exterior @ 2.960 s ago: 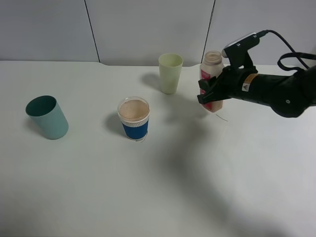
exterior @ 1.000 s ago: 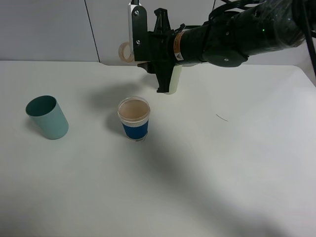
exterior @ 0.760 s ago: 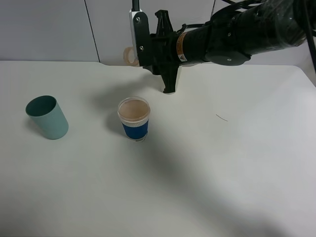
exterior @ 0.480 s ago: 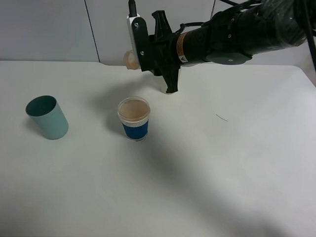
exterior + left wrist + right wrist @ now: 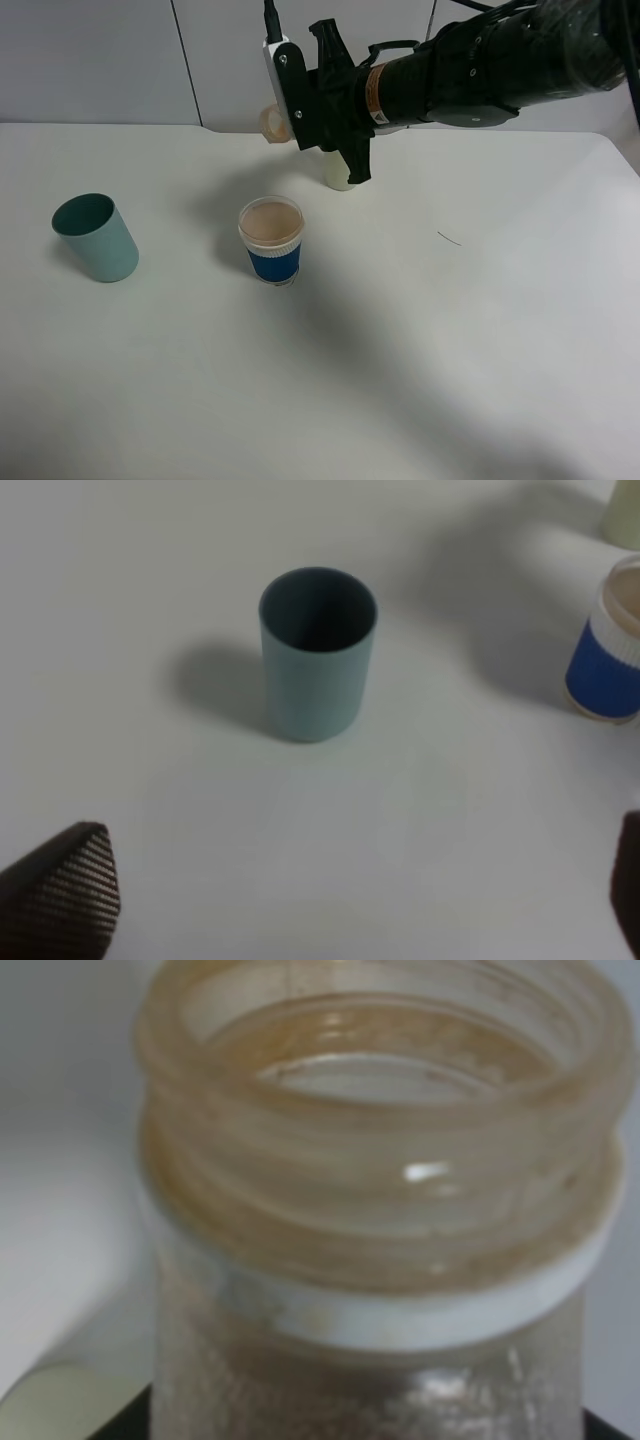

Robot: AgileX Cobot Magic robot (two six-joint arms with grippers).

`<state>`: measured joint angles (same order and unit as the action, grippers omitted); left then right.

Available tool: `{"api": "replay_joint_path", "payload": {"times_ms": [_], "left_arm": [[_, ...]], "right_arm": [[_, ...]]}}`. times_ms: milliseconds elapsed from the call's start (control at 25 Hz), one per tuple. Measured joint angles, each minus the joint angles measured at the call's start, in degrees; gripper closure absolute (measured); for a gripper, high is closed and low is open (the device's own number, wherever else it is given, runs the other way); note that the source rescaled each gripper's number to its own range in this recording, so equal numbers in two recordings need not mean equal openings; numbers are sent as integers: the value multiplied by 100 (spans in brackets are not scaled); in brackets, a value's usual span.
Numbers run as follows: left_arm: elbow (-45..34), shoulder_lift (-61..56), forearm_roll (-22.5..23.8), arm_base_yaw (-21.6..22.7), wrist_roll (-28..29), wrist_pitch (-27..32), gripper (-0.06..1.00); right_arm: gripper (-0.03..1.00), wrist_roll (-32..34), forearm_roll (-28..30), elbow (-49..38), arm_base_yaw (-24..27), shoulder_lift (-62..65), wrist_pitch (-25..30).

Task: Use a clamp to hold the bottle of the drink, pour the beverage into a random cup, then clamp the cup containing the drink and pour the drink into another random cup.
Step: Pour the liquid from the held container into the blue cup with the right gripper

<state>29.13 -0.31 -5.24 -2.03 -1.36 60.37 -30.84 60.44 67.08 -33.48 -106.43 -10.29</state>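
- This looks like a robotics lab or test station.
- A plain white counter [image 5: 450,350] fills the middle and lower part of the high view, and its surface is matte and uniform.
- Across the top of the frame runs a wall of flat, pale grey panels [image 5: 90,60], divided by thin dark seams [image 5: 186,62].
- A black robot arm [image 5: 480,70] reaches in from the upper right. It carries a small orange-and-white label [image 5: 373,92] and a white camera housing [image 5: 283,75] with a dark cable [image 5: 268,12].
- The props stand apart on the counter: a teal cup [image 5: 97,238] at the left, a blue-sleeved cup [image 5: 272,242] near the centre, and a pale cup [image 5: 338,172] behind it.
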Motion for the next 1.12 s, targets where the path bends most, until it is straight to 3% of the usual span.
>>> {"api": "replay_joint_path", "payload": {"times_ms": [440, 760, 1120], "left_arm": [[0, 0, 0, 0, 0, 0, -6], [0, 0, 0, 0, 0, 0, -6], [0, 0, 0, 0, 0, 0, -6]], "right_arm": [[97, -647, 66, 0, 0, 0, -363], [97, -780, 66, 0, 0, 0, -370], [97, -1470, 66, 0, 0, 0, -404]]}}
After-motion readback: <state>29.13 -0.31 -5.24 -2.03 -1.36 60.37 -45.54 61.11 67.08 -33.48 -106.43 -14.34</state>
